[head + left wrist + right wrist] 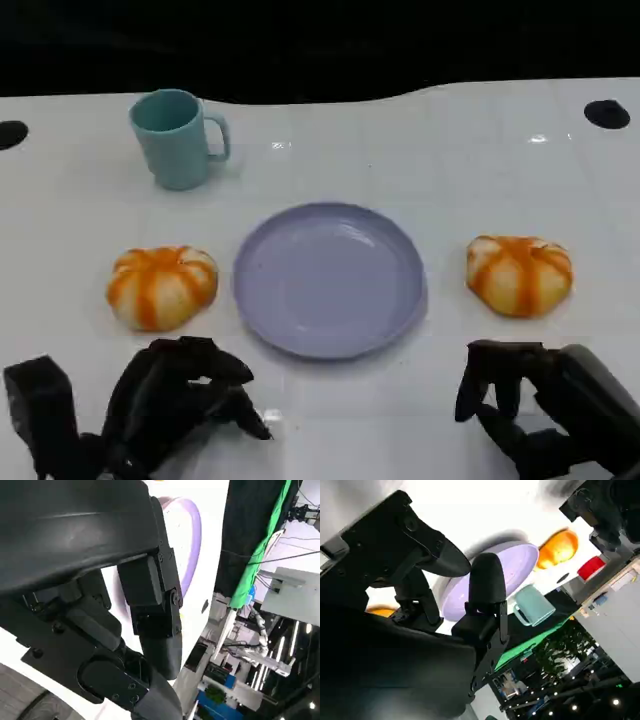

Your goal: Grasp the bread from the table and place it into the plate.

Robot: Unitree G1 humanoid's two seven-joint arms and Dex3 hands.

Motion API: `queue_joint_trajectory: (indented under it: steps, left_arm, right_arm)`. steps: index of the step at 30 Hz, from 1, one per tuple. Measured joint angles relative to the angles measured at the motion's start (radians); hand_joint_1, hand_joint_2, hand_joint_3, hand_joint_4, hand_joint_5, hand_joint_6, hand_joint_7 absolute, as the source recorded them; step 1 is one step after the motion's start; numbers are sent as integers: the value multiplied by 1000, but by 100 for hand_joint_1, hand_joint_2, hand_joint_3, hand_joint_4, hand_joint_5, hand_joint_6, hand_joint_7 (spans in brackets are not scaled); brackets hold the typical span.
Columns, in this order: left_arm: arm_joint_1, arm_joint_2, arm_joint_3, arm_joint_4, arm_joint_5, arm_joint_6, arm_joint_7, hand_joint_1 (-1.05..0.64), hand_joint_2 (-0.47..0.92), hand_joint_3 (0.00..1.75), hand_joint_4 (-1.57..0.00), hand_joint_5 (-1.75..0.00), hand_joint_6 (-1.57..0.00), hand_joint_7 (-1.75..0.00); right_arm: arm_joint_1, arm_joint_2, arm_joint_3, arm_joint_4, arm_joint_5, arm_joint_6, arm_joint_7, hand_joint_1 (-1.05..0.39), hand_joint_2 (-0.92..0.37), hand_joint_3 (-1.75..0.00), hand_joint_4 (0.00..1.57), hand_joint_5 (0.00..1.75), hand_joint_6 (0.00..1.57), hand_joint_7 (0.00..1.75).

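Near the plate (330,280), both hands' fingers (215,365) curl apart, holding nothing.

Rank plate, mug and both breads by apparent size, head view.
1. plate
2-3. left bread and right bread, look alike
4. mug, slightly smaller, but farther from the camera, so unsure

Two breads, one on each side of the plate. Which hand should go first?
Either could, but probably the left hand: it sits just below the left bread, nothing held. The right hand sits similarly below the right bread.
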Motion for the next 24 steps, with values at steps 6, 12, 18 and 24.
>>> queue_joint_trajectory:
  steps: [6, 12, 18, 24]
  left_arm:
    - [0, 1, 0, 0, 0, 0, 0, -105, 70, 0, -157, -59, -157, -22]
    - [0, 1, 0, 0, 0, 0, 0, -105, 70, 0, -157, -59, -157, -21]
    - [0, 1, 0, 0, 0, 0, 0, -105, 70, 0, -157, -59, -157, -21]
    - [0, 2, 0, 0, 0, -1, 0, -105, 70, 0, -157, -59, -157, -21]
  right_arm:
    - [-1, 0, 1, 1, 0, 0, -1, -14, -37, -137, 82, 175, 68, 146]
    - [-1, 0, 1, 2, 1, -1, -1, -15, -37, -136, 82, 175, 69, 147]
    - [-1, 0, 1, 3, 0, -1, -1, -14, -36, -135, 83, 175, 69, 147]
    - [-2, 0, 1, 4, 1, -1, 0, -14, -36, -135, 82, 175, 68, 147]
